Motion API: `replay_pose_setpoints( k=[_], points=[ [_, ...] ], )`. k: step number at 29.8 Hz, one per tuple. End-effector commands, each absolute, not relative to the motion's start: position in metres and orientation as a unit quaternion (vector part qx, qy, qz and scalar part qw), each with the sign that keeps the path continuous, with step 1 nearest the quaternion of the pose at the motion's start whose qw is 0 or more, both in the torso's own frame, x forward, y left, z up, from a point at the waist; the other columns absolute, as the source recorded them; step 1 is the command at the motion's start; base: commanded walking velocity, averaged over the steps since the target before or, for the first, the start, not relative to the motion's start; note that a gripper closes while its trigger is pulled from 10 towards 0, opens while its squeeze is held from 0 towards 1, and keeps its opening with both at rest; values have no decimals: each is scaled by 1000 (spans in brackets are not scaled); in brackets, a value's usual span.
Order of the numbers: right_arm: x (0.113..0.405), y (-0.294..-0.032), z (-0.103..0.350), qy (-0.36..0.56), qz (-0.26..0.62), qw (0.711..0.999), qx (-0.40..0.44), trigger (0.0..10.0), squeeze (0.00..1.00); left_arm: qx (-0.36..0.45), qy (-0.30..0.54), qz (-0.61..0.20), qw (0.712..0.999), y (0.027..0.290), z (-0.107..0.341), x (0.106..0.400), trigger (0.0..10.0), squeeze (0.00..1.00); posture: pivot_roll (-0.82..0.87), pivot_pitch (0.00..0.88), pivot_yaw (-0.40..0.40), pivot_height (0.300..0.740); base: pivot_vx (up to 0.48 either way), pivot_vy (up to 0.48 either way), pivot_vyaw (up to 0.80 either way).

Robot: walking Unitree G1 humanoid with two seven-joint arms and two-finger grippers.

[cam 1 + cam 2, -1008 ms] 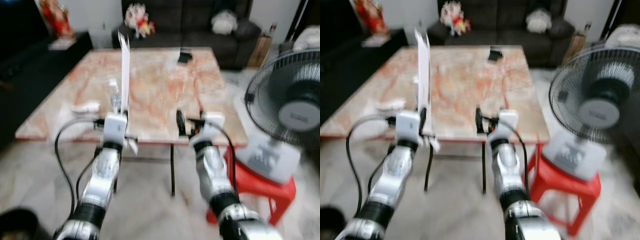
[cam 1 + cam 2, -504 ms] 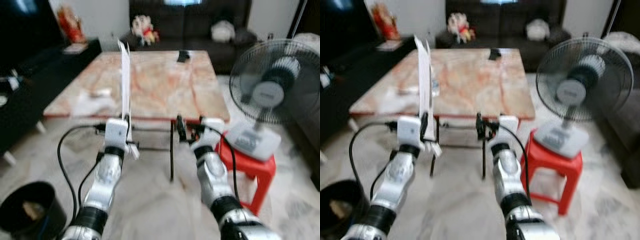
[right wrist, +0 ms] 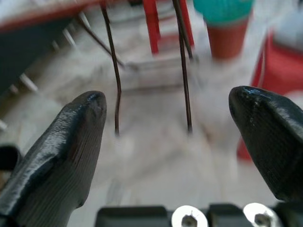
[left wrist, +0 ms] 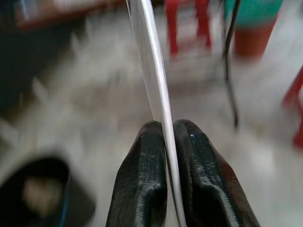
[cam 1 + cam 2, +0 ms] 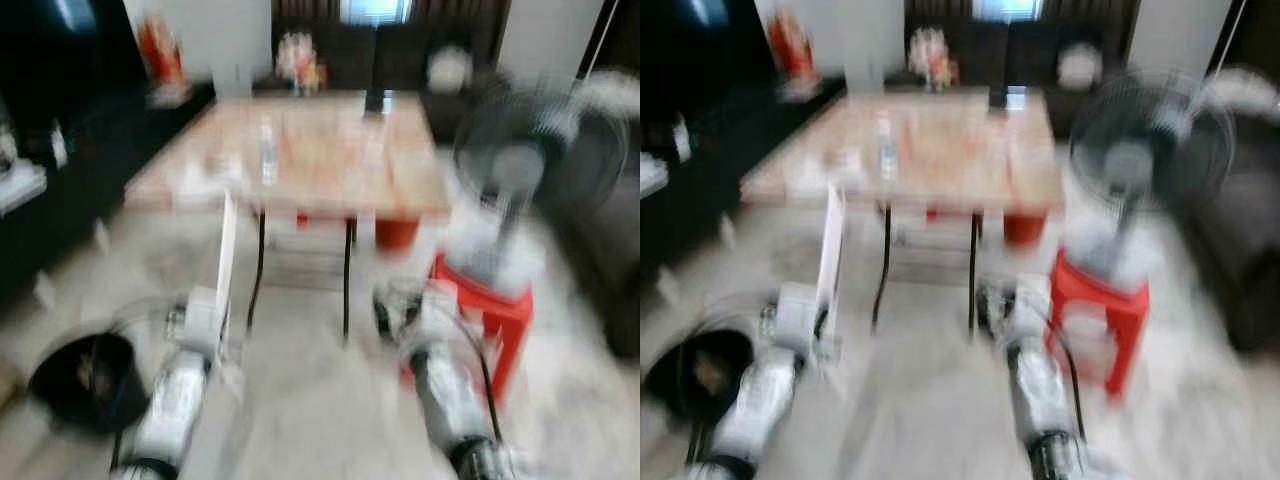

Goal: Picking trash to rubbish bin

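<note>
My left gripper (image 4: 166, 130) is shut on a thin white sheet of paper (image 4: 152, 71), which stands upright above the gripper (image 5: 222, 300) in the blurred eye views as the paper (image 5: 227, 245). A black round rubbish bin (image 5: 88, 380) sits on the floor at the lower left, beside my left arm, with some trash inside; it shows as the bin (image 4: 40, 198) in the left wrist view. My right gripper (image 3: 170, 123) is open with nothing between its fingers, held out in front at the right (image 5: 395, 305).
A marble-topped table (image 5: 330, 160) with thin black legs stands ahead, with a bottle (image 5: 267, 155) on it. A fan (image 5: 520, 170) sits on a red stool (image 5: 490, 310) at the right. Dark furniture lines the left wall. Pale floor lies between me and the table.
The camera has moved back from the table and the picture is more blurred. The bin has come further into view at lower left. The left gripper still holds the paper.
</note>
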State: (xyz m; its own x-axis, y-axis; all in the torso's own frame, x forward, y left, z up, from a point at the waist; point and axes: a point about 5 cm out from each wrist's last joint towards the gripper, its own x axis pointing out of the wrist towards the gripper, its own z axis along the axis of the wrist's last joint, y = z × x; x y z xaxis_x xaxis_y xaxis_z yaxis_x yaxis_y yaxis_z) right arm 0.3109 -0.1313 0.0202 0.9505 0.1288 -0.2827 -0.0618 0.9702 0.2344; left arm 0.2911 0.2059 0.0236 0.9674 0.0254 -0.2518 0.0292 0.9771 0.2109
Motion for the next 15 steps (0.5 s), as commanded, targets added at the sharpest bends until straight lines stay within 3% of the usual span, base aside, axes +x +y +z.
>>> replay_pose_setpoints(
  k=[1,9,15],
  points=[
    [303,-135,9,185,40,976,110,10000,0,90,157,7,983,210,15,287,10000,0,5,0,6,740,0,0,0],
    [221,-155,-65,387,-4,919,77,10000,0,70,347,74,932,239,-51,215,10000,0,10,0,-3,740,0,0,0],
    [189,-155,-83,437,-8,896,76,10000,0,55,399,98,910,242,-69,184,10000,0,13,0,-4,740,0,0,0]
  ],
)
